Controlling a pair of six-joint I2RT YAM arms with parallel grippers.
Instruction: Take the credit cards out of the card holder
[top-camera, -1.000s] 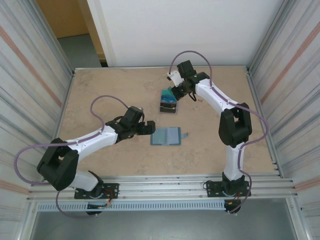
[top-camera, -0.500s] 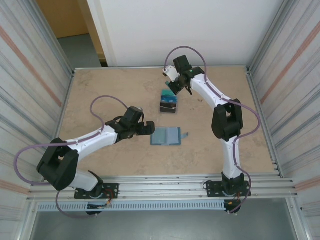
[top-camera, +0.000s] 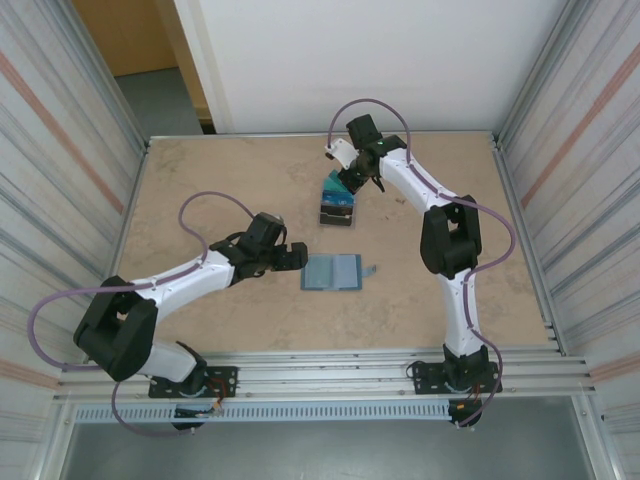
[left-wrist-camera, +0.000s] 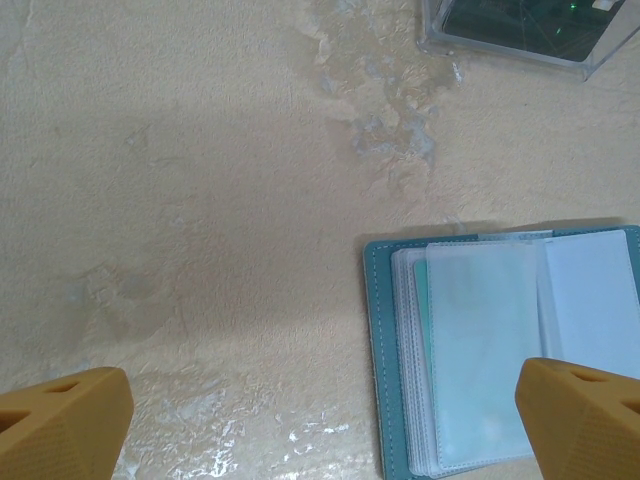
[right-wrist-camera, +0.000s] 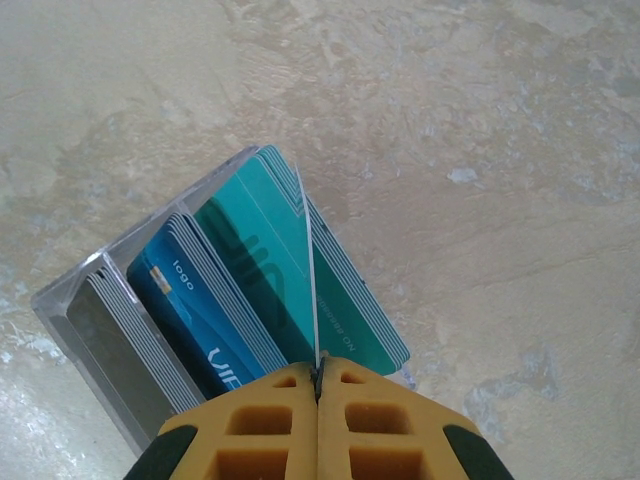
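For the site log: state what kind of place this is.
Probably a robot test cell: a beige mottled tabletop fenced by ribbed metal wall panels, with two white-and-black jointed robot arms bolted to an aluminium rail at its near edge.

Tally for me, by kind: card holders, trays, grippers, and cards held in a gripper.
Slate-blue bifold card holder: 1
Clear plastic tray: 1
Grippers, left gripper and right gripper: 2
Thin card held edge-on: 1
Total: 5
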